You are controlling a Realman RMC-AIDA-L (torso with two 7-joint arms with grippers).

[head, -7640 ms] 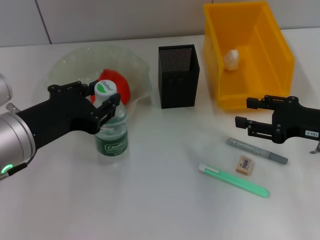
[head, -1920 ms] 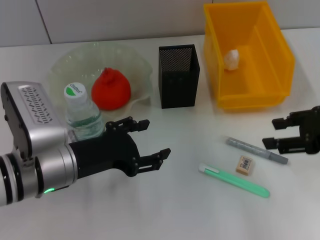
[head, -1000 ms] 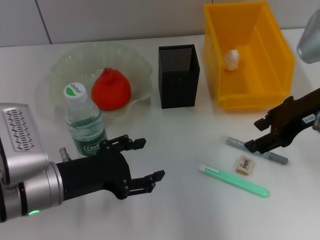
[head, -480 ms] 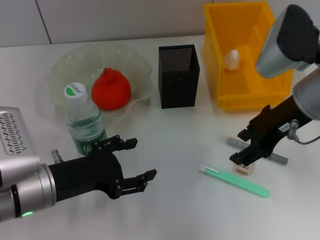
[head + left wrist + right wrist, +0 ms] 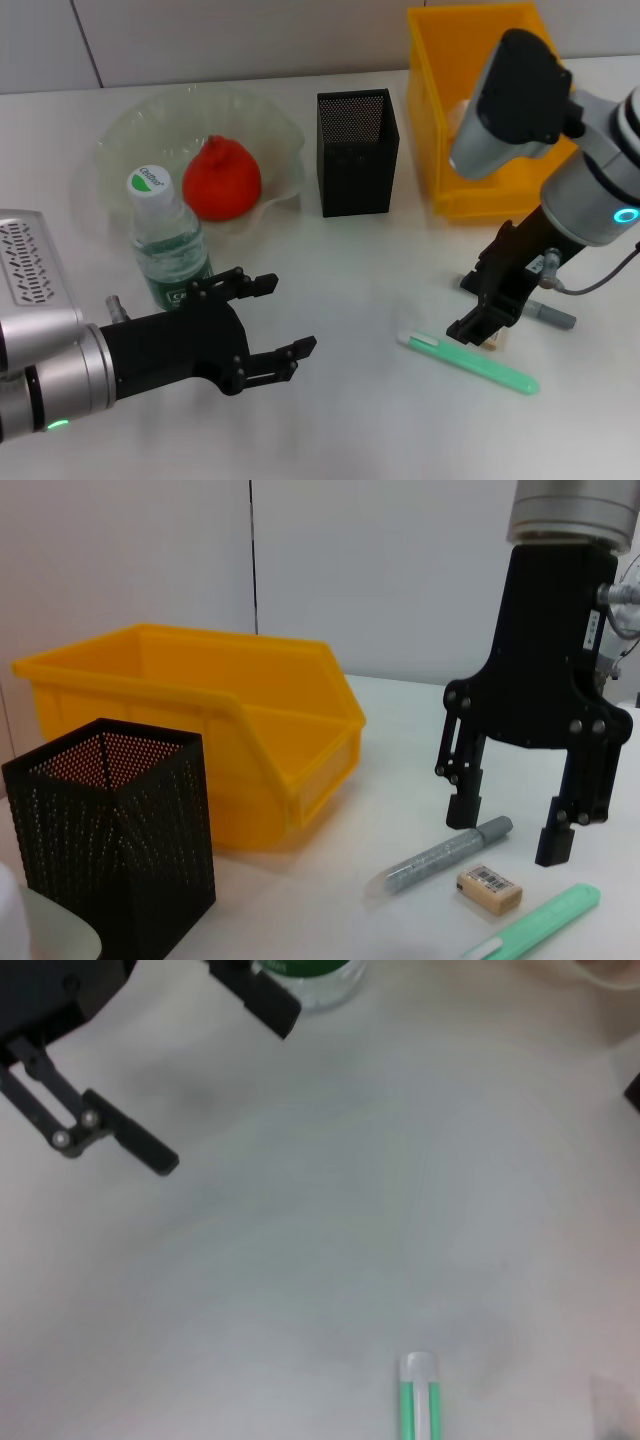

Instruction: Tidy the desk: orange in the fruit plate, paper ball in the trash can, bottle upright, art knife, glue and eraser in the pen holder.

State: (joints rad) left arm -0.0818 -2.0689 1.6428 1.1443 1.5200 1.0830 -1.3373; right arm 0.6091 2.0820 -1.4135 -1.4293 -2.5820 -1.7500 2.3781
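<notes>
While the right pincer (image 5: 480, 318) is held point-down over the eraser (image 5: 489, 888), its black fingers (image 5: 464, 803) are partly open with nothing between them, one on either side of the small beige block, just above the white surface (image 5: 350, 290). In the left wrist view the eraser is seen lying flat between a grey glitter pen-like stick (image 5: 441, 856) and a pale-green flat tool (image 5: 540, 923), close to both; in the head view the eraser is hidden behind the right pincer, while the green tool (image 5: 470, 361) and the grey stick's far end (image 5: 555, 316) are seen beside it.

The left pincer (image 5: 268, 320) is held low over the near left part of the surface, its fingers apart and empty, well apart from the bottle (image 5: 170, 243). The bottle is stood upright, cap on top, just in front of the fruit plate (image 5: 130, 135), whose ruffled rim is seen behind it. The orange (image 5: 221, 180) is seen resting inside the fruit plate. The pen holder (image 5: 357, 152) is stood between the fruit plate and the trash can (image 5: 500, 205), near both but touching neither. The paper ball cannot be made out, as the inside of the yellow bin is largely covered by the right arm's grey housing. In the right wrist view only the cap end of the green tool (image 5: 420, 1400), the bottle's base (image 5: 310, 978) and the left pincer's fingers (image 5: 130, 1140) are shown.
</notes>
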